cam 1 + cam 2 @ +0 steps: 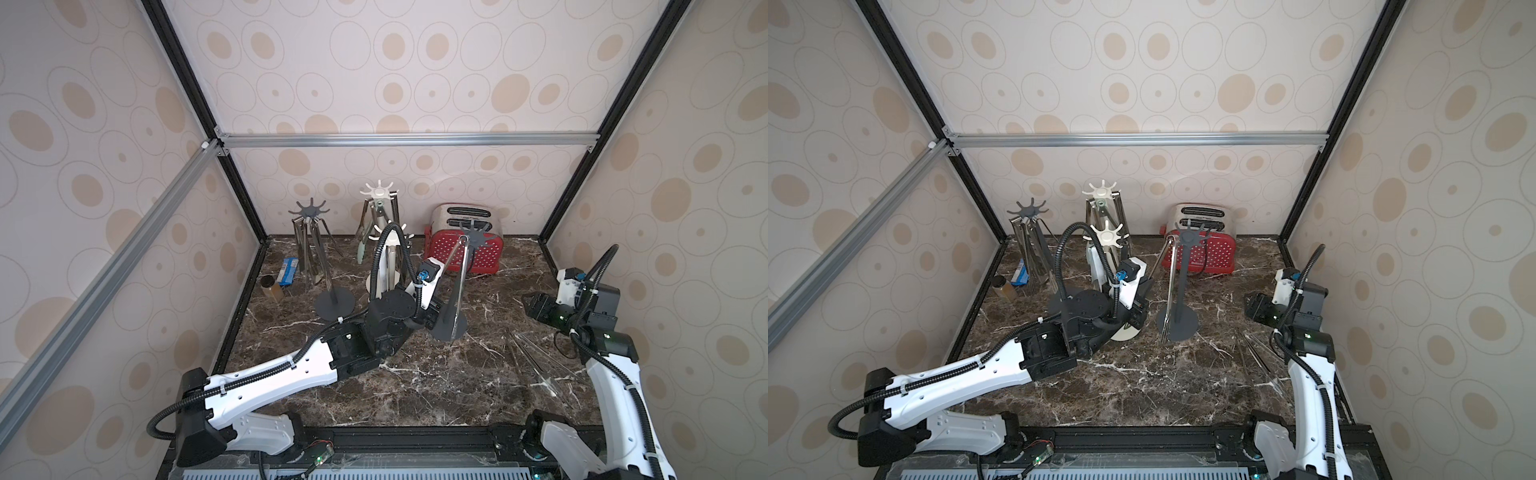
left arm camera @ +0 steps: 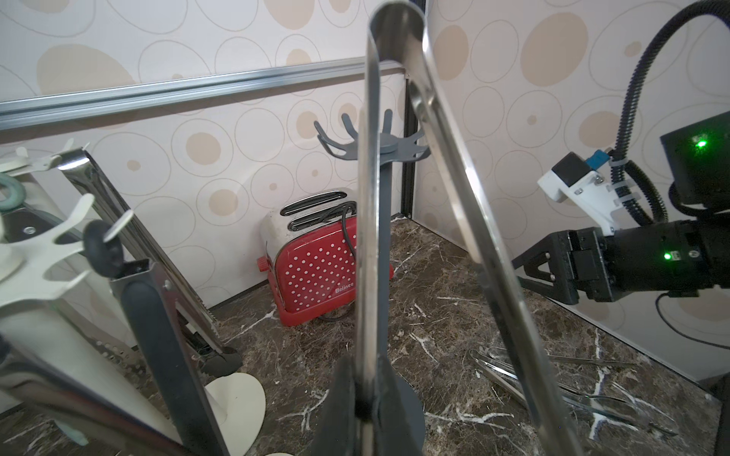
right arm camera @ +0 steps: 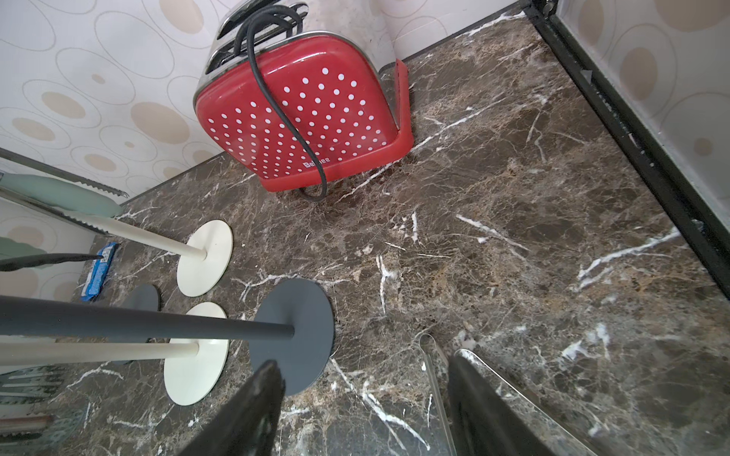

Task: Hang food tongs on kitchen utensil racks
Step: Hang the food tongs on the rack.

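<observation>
My left gripper point(image 2: 367, 406) is shut on one arm of a pair of shiny steel food tongs point(image 2: 369, 237), held upright with the hinge end uppermost. In both top views these tongs point(image 1: 460, 286) point(image 1: 1169, 291) stand against the right-hand dark grey kitchen utensil rack point(image 1: 478, 237), hinge close to its star crown point(image 2: 381, 147); whether it rests on a hook I cannot tell. Other tongs hang on the left dark grey rack point(image 1: 309, 212) and two cream racks point(image 1: 379, 192) point(image 1: 390, 232). My right gripper point(image 3: 363, 375) point(image 1: 530, 305) is open above loose tongs point(image 1: 540, 361) point(image 3: 434, 379) lying on the marble.
A red polka-dot toaster point(image 1: 465, 249) point(image 3: 300, 118) stands at the back behind the right rack. A small brown jar point(image 1: 272, 289) and a blue packet point(image 1: 289, 270) lie at the back left. Papered walls close three sides. The rack bases point(image 3: 294, 335) crowd the middle.
</observation>
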Controlling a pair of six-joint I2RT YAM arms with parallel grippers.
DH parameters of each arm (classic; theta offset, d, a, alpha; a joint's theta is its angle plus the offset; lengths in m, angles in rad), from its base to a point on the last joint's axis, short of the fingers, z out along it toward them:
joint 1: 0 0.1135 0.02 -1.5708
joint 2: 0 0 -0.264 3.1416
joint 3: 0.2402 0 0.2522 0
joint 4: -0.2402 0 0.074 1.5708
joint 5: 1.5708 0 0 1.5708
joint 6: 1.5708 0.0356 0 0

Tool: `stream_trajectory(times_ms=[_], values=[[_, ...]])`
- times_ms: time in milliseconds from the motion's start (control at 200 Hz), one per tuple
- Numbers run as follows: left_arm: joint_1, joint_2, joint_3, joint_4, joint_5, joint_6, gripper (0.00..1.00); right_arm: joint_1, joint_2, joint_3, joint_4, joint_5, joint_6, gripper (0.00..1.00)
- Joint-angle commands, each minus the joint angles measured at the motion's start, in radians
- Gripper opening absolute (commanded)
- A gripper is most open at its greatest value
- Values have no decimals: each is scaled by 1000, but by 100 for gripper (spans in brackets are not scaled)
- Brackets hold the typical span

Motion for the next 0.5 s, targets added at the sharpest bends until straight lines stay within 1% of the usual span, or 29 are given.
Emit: stream_trajectory(times_ms=[0,496], values=[[28,7,40,49,47,-32,0,-4,3,-16,10,-17,-20,69],[56,55,47,65,87,-48,0,-4,17,-25,21,-15,-22,69]])
